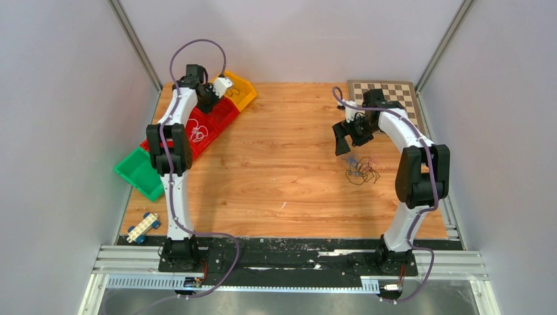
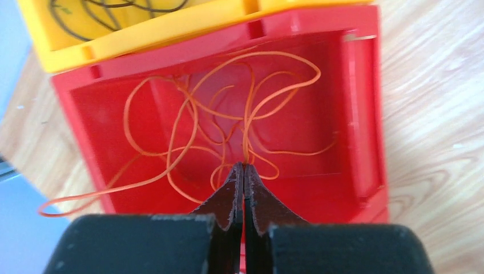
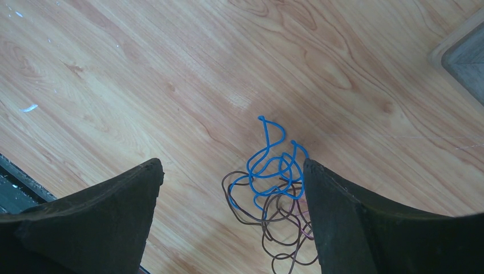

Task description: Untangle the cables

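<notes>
Three grey walls [image 1: 59,98] box my wooden table [image 1: 282,197]. The left wrist view shows inside the red bin [image 2: 359,114], where my left hand [image 2: 243,168] pinches an orange cable [image 2: 188,114]. Overhead the loose cables [image 1: 362,170] on the table look dark; the right wrist view shows them blue and brown under my spread right hand [image 3: 232,162].

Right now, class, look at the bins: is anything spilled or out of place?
Yes. One loop of the thin orange wire trails over the wall of the red plastic bin, lower left in the left wrist view, and lies outside; the rest curls inside. The left pincer is shut on one strand.
</notes>
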Robot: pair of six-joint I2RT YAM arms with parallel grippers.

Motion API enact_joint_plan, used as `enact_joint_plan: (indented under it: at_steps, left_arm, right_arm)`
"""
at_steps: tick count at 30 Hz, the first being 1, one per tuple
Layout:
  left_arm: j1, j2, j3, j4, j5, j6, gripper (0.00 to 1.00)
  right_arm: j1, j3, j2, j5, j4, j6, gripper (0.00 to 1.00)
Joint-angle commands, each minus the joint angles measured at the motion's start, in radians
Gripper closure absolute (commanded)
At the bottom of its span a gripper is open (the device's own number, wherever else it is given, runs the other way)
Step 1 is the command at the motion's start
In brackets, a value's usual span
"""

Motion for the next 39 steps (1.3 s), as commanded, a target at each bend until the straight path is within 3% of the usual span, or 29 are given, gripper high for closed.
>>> enact_joint_plan:
  at_steps: [1,6,8,14,21,23,26,32,34,35,37,39]
  left_arm:
    - [0.006,0.019,0.05,0.049,-0.126,0.125,1.0]
    - [0.004,0.033,0.051,0.054,-0.139,0.164,1.0]
    - [0.001,0.027,0.052,0.042,-0.118,0.169,0.95]
    - [-0.002,-0.056,0.035,-0.025,-0.006,0.139,0.58]
    - [0.002,-0.167,0.008,-0.076,0.05,0.083,0.27]
    - [0.003,-0.209,0.011,-0.1,0.107,0.041,0.21]
    - [0.01,-0.322,-0.046,-0.104,0.275,-0.06,0.01]
    - [0.013,-0.599,-0.41,0.132,0.487,-0.323,0.0]
    - [0.017,-0.704,-0.583,0.328,0.481,-0.463,0.0]
    - [0.021,-0.78,-0.71,0.5,0.46,-0.516,0.0]
    - [0.025,-0.875,-0.871,0.731,0.408,-0.632,0.0]
    - [0.025,-0.93,-0.945,0.827,0.365,-0.691,0.0]
  right_arm:
    - [0.002,0.029,0.003,-0.011,0.001,0.007,0.09]
    - [0.002,0.04,0.015,-0.011,0.0,0.011,0.09]
    - [0.0,0.048,0.018,-0.01,-0.002,0.01,0.09]
    - [0.002,0.063,0.029,-0.014,-0.003,0.012,0.09]
    - [0.001,0.065,0.018,-0.012,-0.009,0.0,0.09]
    - [-0.001,0.068,0.007,0.015,-0.025,-0.029,0.09]
    - [-0.025,0.059,-0.026,0.054,-0.069,-0.093,0.07]
    - [-0.078,-0.068,-0.043,0.202,-0.092,-0.146,0.04]
    - [-0.107,-0.132,-0.024,0.231,-0.072,-0.155,0.04]
    - [-0.112,-0.162,-0.011,0.235,-0.055,-0.155,0.06]
    - [-0.11,-0.183,0.019,0.215,-0.03,-0.148,0.12]
    - [-0.095,-0.172,0.049,0.17,-0.012,-0.144,0.27]
